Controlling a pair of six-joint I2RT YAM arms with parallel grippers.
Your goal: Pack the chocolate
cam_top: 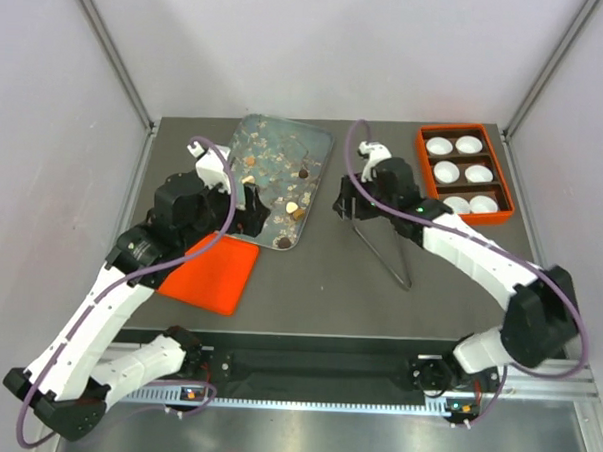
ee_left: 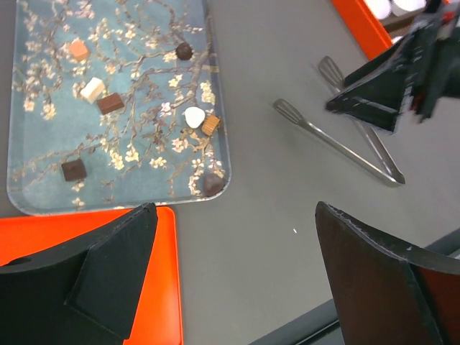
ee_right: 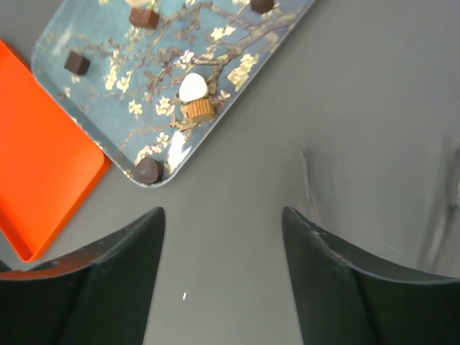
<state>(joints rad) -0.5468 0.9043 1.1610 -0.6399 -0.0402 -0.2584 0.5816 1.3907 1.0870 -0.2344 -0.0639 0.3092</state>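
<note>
The chocolate lies as several small pieces on a blue floral tray [cam_top: 285,145], among them a dark round one [ee_left: 213,185] at the tray's near corner, a white one [ee_left: 194,116] and a tan one [ee_left: 210,124]. That dark round piece [ee_right: 148,170] also shows in the right wrist view, apart from the white one [ee_right: 192,88]. My left gripper [ee_left: 233,251] is open above the tray's front left part, holding nothing. My right gripper [ee_right: 223,237] is open and empty, well above the table just right of the tray, at the tips of the metal tongs [cam_top: 385,255].
An orange box [cam_top: 421,156] holding white paper cups [cam_top: 445,172] stands at the back right. A flat orange lid [cam_top: 211,272] lies at the front left, touching the tray's near edge. The tongs [ee_left: 338,140] lie spread on the table between tray and box.
</note>
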